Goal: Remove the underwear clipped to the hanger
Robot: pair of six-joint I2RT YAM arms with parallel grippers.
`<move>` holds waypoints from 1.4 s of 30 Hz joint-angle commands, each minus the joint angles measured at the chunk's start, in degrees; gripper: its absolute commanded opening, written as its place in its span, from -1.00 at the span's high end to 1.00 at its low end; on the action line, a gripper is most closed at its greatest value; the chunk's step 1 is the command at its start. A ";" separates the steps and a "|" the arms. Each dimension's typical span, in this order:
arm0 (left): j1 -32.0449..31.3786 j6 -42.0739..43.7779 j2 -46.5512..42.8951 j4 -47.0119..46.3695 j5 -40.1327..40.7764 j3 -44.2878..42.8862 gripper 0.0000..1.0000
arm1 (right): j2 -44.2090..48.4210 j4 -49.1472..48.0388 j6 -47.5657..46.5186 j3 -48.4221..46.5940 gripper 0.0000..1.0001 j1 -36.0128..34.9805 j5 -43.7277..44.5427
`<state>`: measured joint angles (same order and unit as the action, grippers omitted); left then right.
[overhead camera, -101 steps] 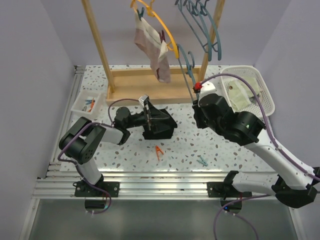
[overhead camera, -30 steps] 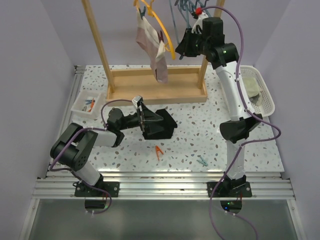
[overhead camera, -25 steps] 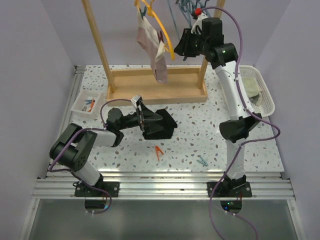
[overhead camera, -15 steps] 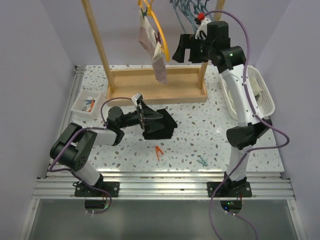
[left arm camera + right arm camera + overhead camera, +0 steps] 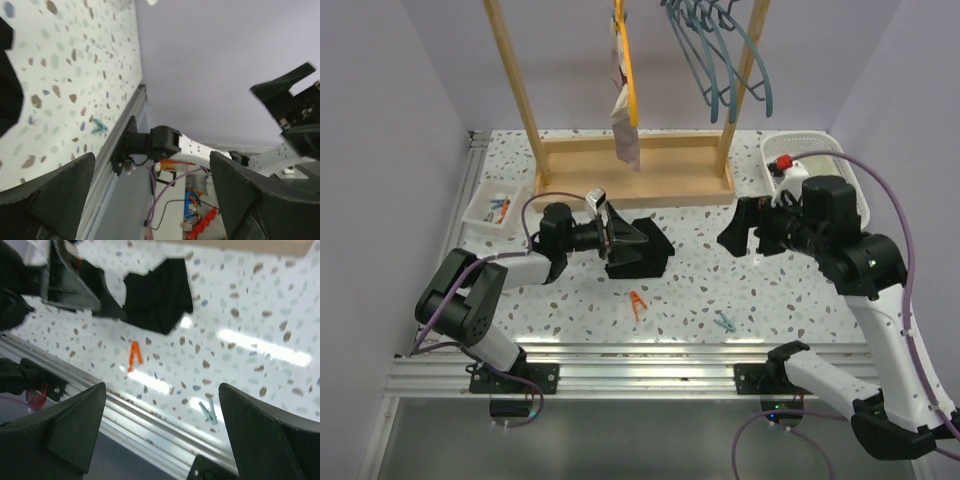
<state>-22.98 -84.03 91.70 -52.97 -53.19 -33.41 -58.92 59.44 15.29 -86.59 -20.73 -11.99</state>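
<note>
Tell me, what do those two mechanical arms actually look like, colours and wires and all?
The left arm and right arm both alternate white links with chunky black joint housings. A purple cable loops along each. The right arm carries a small red cap near its wrist. The left end effector and right end effector are black, each with two broad wedge-shaped fingers.

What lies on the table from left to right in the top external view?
The small white tray, black underwear, teal clip, white basket.
</note>
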 commanded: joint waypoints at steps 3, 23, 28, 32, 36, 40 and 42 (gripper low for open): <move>-0.48 43.38 -4.25 58.45 14.56 -18.13 -1.00 | 5.21 1.21 6.59 19.86 -0.97 -0.19 5.21; -1.10 47.21 -24.80 85.66 53.01 -25.57 -1.00 | -45.53 -29.74 9.85 7.27 -0.97 -19.69 16.29; -1.01 45.18 -31.13 88.38 53.10 -22.58 -1.00 | -57.52 -25.80 11.69 -5.33 -0.97 -22.07 21.46; -1.01 44.04 -34.22 89.71 53.01 -20.03 -1.00 | -68.59 -13.79 16.60 -19.10 -0.92 -23.04 29.46; -0.92 44.04 -35.71 90.85 54.77 -20.20 -1.00 | -70.39 -9.68 20.30 -17.67 -0.86 -23.21 34.66; -0.66 44.65 -35.72 91.11 55.39 -20.91 -1.00 | -66.51 -15.22 19.34 -9.66 -0.20 -23.04 33.09; -0.66 45.09 -35.37 90.68 55.30 -21.08 -1.00 | -66.15 -15.06 19.08 -8.86 0.28 -22.95 32.12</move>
<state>-24.01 -39.38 56.80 37.63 0.71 -53.30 -125.93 40.73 33.74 -98.39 -43.92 17.37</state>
